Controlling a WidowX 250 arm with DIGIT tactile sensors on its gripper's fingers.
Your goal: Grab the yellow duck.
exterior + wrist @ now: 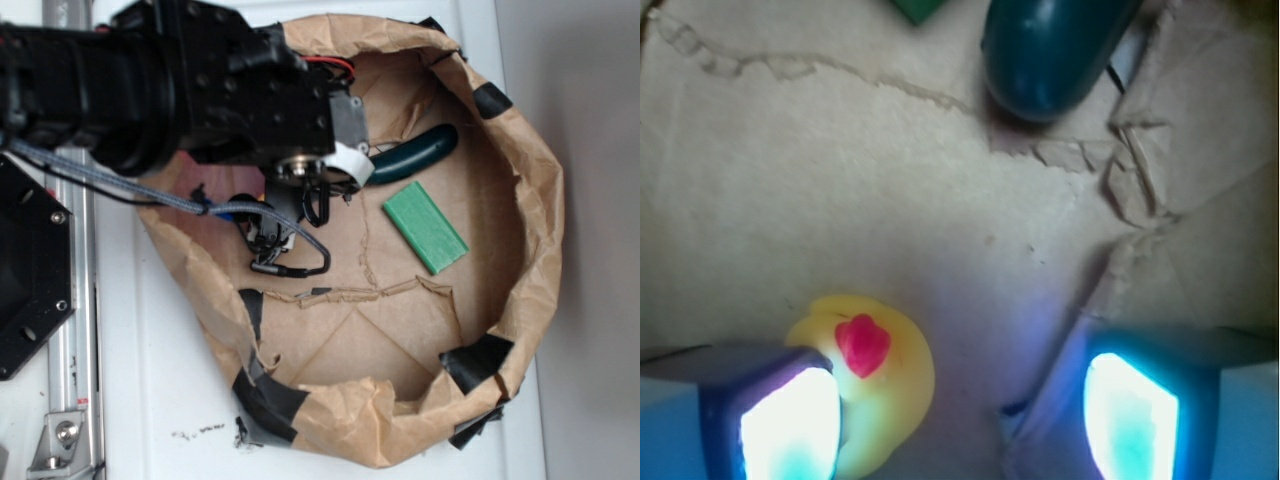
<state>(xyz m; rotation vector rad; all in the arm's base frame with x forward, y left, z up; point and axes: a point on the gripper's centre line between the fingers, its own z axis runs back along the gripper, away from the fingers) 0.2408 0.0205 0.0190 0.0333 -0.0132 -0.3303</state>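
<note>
In your exterior view the black arm (170, 80) fills the upper left, nearest the lens, reaching over a crumpled brown paper basin (535, 180) patched with black tape, which sits on the white table (150, 350). Your gripper (275, 235) hangs low over the basin's left side, too cluttered with cable for you to judge the fingers from here, and the yellow duck is hidden from this angle. A green block (425, 227) lies flat to the right, with a dark green rounded object (420, 152) just above it.

In your wrist view the two fingers (790, 425) glow at the bottom corners, spread wide apart and gripping nothing. The yellow duck (885, 385) sits on the paper floor right against the left-hand finger in the picture, its red mark facing up. The dark green object (1050, 50) lies well ahead at the top
</note>
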